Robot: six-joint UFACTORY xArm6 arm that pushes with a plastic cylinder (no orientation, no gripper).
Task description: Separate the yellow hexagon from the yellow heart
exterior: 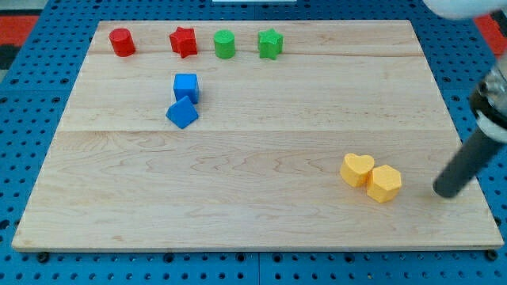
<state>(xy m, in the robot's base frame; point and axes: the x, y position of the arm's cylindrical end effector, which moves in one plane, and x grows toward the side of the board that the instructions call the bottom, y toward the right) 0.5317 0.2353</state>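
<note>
yellow hexagon touching yellow heart on its lower right, near the wooden board right edge, my tip a bare rod end just right of the hexagon, apart from it, no writing legible, 2 blue blocks far left

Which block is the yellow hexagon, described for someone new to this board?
Look at the wooden board's lower right area, where two yellow blocks touch. The yellow hexagon is the right one, nearer my tip. It has flat sides, unlike the yellow heart with its notch.
</note>
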